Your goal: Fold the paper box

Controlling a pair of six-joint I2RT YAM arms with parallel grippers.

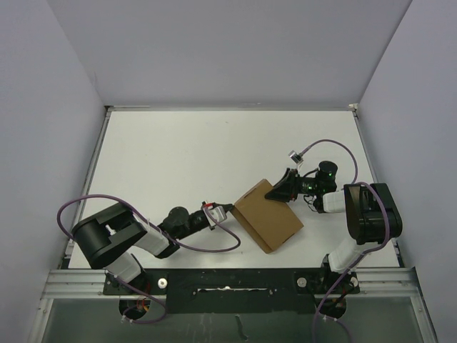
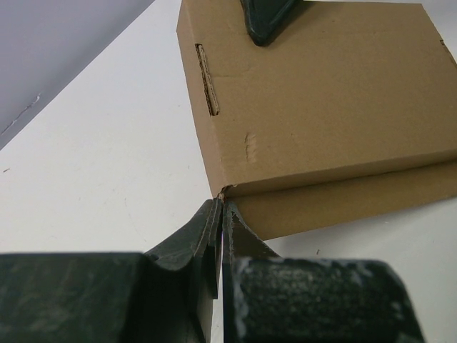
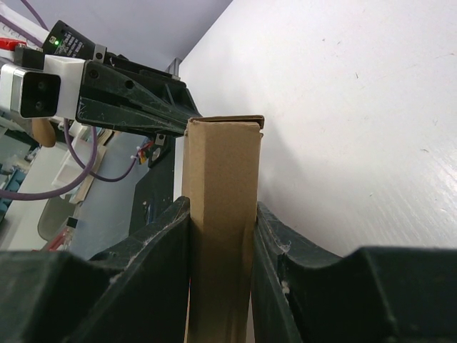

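The paper box (image 1: 268, 216) is held up over the table (image 1: 178, 150) near the front, between the two arms. The right gripper (image 1: 284, 190) is clamped across its thin far edge, I'd guess to steady it while the left gripper (image 1: 227, 212), fingers pressed together, noses at the left corner where a flap edge shows. Its long side runs slantwise, from far-left to near-right.

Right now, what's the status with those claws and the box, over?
Right gripper clamped on paper box, far edge. Left gripper shut, tips at its left corner. Box folded up, thin. Nothing in the way.
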